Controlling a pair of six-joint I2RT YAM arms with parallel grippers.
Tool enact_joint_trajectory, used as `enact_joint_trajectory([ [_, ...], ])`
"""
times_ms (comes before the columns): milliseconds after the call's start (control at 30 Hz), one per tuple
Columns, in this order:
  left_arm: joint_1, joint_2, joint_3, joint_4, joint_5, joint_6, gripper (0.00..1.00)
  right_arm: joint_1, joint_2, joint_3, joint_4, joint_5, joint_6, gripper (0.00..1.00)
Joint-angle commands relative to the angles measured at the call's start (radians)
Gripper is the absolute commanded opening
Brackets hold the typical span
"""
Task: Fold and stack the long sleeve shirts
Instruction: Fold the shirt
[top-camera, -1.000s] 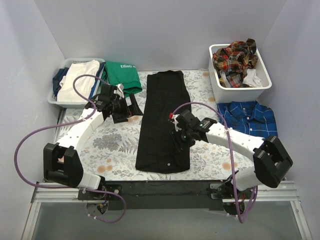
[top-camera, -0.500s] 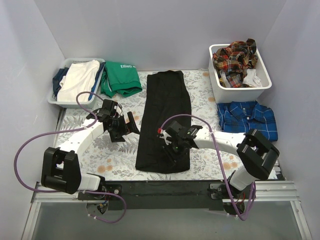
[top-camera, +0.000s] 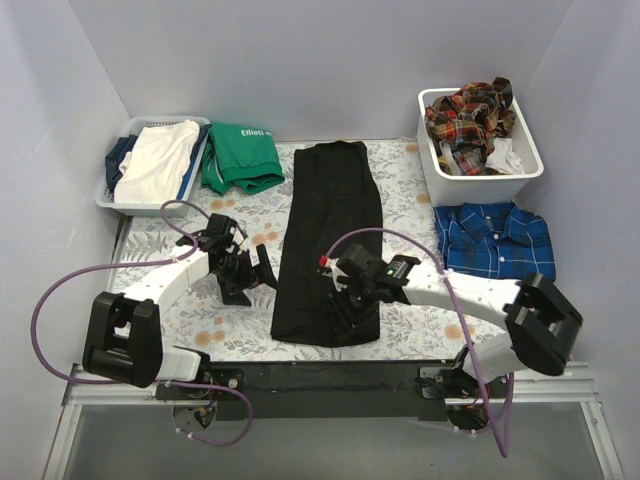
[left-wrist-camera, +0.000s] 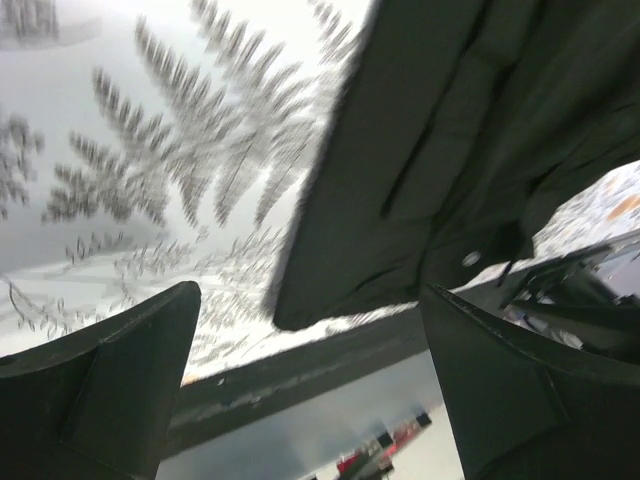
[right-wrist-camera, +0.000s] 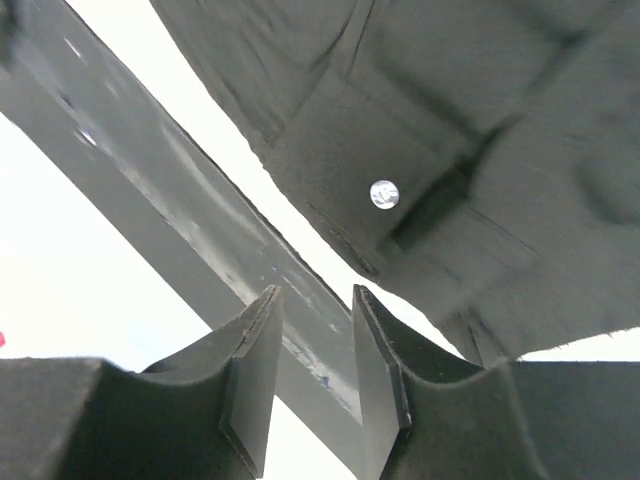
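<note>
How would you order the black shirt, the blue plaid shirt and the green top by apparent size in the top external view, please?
1. black shirt: clearly the largest, laid out long.
2. blue plaid shirt: middle.
3. green top: smallest, though not far behind the plaid one.

1. The left arm (top-camera: 165, 283) reaches low toward the black shirt's (top-camera: 332, 215) left edge; the left gripper (top-camera: 257, 271) sits just beside that edge, jaws spread wide, empty.
2. The right arm (top-camera: 465, 291) stretches over the black shirt's near end; the right gripper (top-camera: 340, 300) hangs there, jaws narrowly parted, holding nothing.
</note>
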Motion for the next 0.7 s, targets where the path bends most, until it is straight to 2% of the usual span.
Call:
enact_joint_trajectory([
  [0, -0.001, -0.063, -0.077, -0.09, 0.069, 0.003, 0.92, -0.026, -0.178, -0.034, -0.032, 0.15, 0.12, 0.42],
  [67, -0.003, -0.09, -0.098, -0.1, 0.091, -0.007, 0.89, -0.055, -0.231, -0.081, -0.042, 0.192, 0.166, 0.46],
  [100, -0.001, -0.093, -0.12, -0.097, 0.105, -0.01, 0.88, -0.072, -0.283, -0.1, -0.054, 0.195, 0.178, 0.56],
  [233, -0.003, -0.079, -0.161, -0.058, 0.187, -0.023, 0.87, -0.223, -0.36, -0.212, -0.04, 0.067, 0.172, 0.76],
  [333, -0.009, -0.055, -0.167, -0.018, 0.221, -0.027, 0.87, -0.308, -0.338, -0.273, 0.007, -0.093, 0.108, 0.79],
  [433, -0.032, -0.013, -0.172, -0.005, 0.206, -0.029, 0.87, -0.343, -0.297, -0.316, 0.064, -0.184, 0.08, 0.8],
  [667, -0.053, 0.022, -0.167, 0.032, 0.186, -0.104, 0.87, -0.38, -0.231, -0.372, 0.21, -0.299, 0.101, 0.81],
])
